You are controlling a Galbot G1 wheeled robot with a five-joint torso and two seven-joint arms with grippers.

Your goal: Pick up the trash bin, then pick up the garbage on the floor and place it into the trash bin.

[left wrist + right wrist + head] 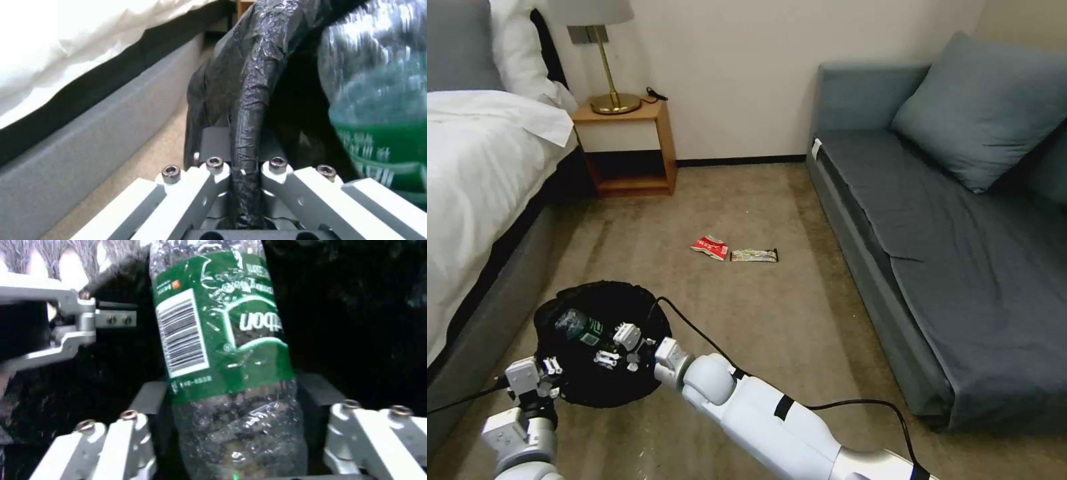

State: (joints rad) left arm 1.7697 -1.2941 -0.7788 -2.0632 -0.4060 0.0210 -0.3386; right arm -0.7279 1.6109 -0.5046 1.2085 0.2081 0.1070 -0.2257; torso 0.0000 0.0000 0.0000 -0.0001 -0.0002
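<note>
Holding the trash bin (597, 313) at the lower left of the head frame, my left gripper (550, 367) is clenched on its rim, the crinkly black bag (249, 100) pinched between the fingers. My right gripper (620, 340) reaches over the bin's open mouth from the lower right, its fingers (120, 436) set on either side of the clear bottle (227, 356) with the green label; they are opening to let it go. The bottle is inside the black liner, near my left gripper. Out on the carpet (760, 313), near the middle of the head frame, the red-white snack packet (710, 247) and the long bar wrapper (754, 255) lie just beside each other, well apart from the bin. A bed (474, 173) runs along the left, a grey sofa (947, 253) along the right.
</note>
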